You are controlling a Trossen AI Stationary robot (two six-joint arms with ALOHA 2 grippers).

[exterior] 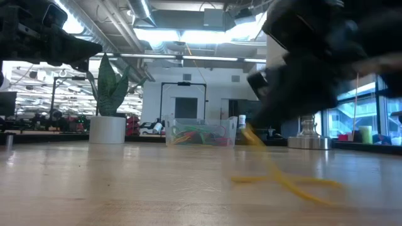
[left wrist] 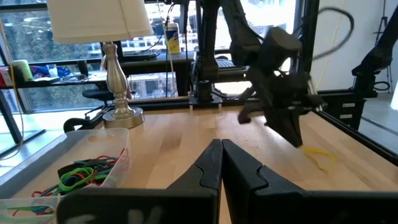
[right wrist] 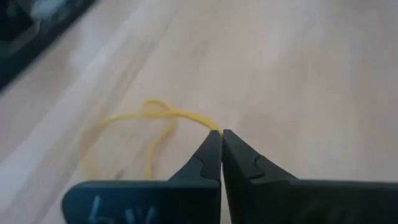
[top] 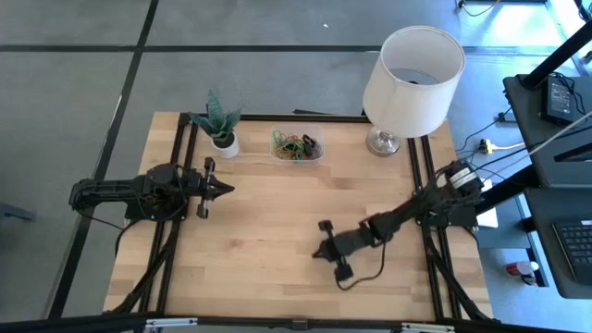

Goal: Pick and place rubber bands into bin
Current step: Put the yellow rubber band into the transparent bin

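A yellow rubber band (right wrist: 152,121) lies on the wooden table near its right front, and my right gripper (top: 317,250) is shut on it. The low view shows the same band (exterior: 282,179) running from the gripper down onto the wood. The bin (top: 297,145), a small clear tray holding several green, red and dark rubber bands (left wrist: 84,174), rests flat on the table at the far middle. My left gripper (top: 227,189) waits shut and level at the table's left, touching nothing. My right gripper pinches one end of the yellow band's loop (right wrist: 211,127) between its two fingertips. The fingers slant down at it from the table's right side. That end is raised off the wood (exterior: 252,137), while the rest of the loop (exterior: 301,183) lies slack on the table.
A white pot with a green plant (top: 225,143) stands left of the bin, and a lamp with a white shade (top: 412,74) on a metal base (top: 383,141) to its right. Dark rails (top: 427,166) run along both table sides. A black cable (top: 365,277) trails by my right gripper.
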